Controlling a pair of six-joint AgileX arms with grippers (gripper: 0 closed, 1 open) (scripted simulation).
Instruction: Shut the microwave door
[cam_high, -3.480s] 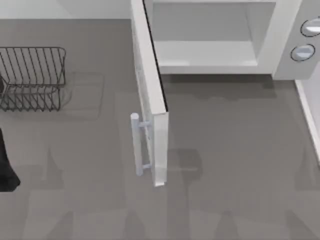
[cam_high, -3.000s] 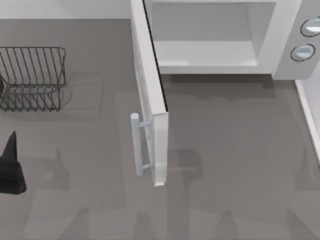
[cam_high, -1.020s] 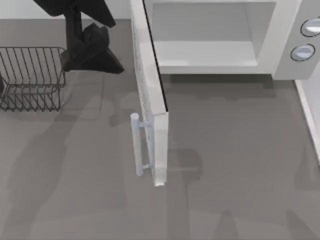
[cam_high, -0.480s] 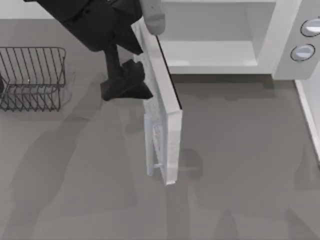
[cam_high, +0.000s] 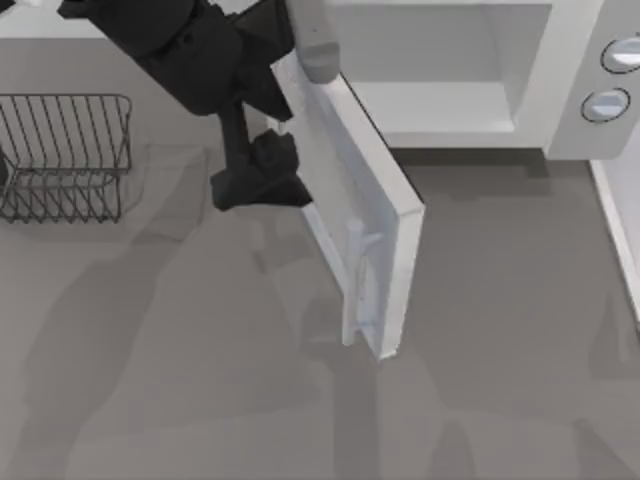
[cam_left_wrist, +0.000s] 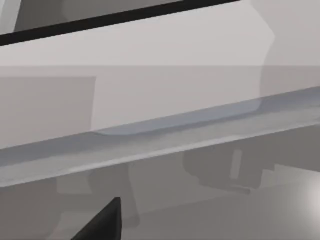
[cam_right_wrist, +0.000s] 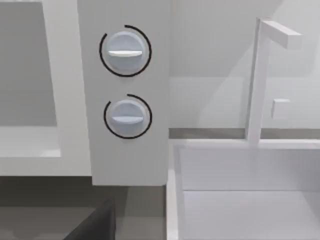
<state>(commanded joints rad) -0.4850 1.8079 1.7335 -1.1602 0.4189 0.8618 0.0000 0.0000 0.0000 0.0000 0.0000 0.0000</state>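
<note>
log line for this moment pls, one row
left gripper: against outer face of microwave door | door: partly swung toward microwave, still ajar | right arm: parked

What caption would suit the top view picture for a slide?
Left gripper pressing the outer face of the half-open microwave door, swinging it toward the microwave.

the top view looks down from above the table, taking in the front of the microwave, its half-open door and a wire rack at the left. the left wrist view sits very close against the door, looking down on its top edge. the right wrist view looks level at the microwave's knob panel from near, with a white sink beside it. both the top and right wrist views share the two knobs.
</note>
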